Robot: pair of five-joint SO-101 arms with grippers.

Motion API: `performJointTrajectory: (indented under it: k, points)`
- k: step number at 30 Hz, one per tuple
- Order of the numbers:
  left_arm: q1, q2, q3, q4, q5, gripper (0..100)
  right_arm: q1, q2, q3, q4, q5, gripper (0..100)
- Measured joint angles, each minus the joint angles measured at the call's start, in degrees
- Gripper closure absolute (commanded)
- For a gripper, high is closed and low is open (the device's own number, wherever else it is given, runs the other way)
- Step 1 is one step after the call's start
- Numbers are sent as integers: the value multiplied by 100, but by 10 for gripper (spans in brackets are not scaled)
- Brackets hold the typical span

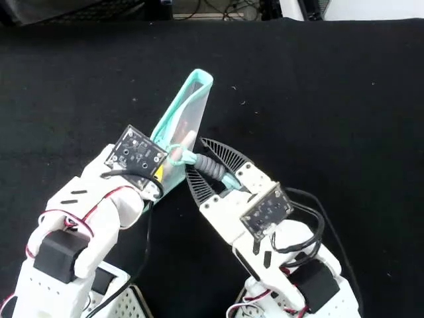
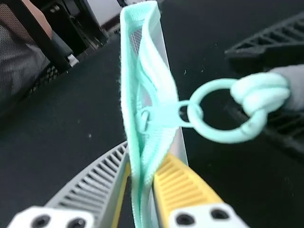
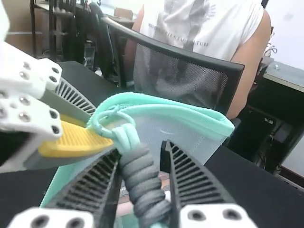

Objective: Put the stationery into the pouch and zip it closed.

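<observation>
The pouch [image 1: 189, 112] is held up in the air above the black table [image 1: 318, 99], zip side turned toward the two arms. Something pale shows through its clear wall, so the stationery looks to be inside already, and no loose items lie on the cloth below it. The zip looks barely started: in the left wrist view the slider [image 2: 145, 116] sits near the held end, the two mint tapes meet below it and part above it, leaving most of the mouth open up to the far corner. A ring [image 2: 218, 111] on the slider carries a knotted cord with a grey wrapped pull [image 3: 142, 180]. The right hand [image 1: 211, 171] is clamped on that pull. The left hand [image 2: 142, 175] is pinched on the pouch's near end, bracing it. What remains, I judge, is drawing the slider along the whole open stretch.
</observation>
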Motion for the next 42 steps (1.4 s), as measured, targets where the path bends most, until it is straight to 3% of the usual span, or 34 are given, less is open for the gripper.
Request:
performJointTrajectory:
  k: [9, 19, 31, 36, 40, 42]
  points:
    - [0, 26, 132, -308, 0, 970, 0, 0, 0, 0, 0, 832]
    - [9, 26, 132, -308, 62, 970, 0, 26, -554, 0, -9, 832]
    - [9, 26, 53, -299, 97, 969, -413, 1415, -1284, -475, -9, 832]
    - [-158, 105, -554, 325, -97, 970, -457, 1785, -1371, -774, -9, 835]
    - [-598, 114, -1178, 905, -396, 970, -484, 1873, -1433, -993, -9, 988]
    - [-756, 114, -1354, 1064, -501, 970, -484, 1881, -1442, -1020, -9, 965]
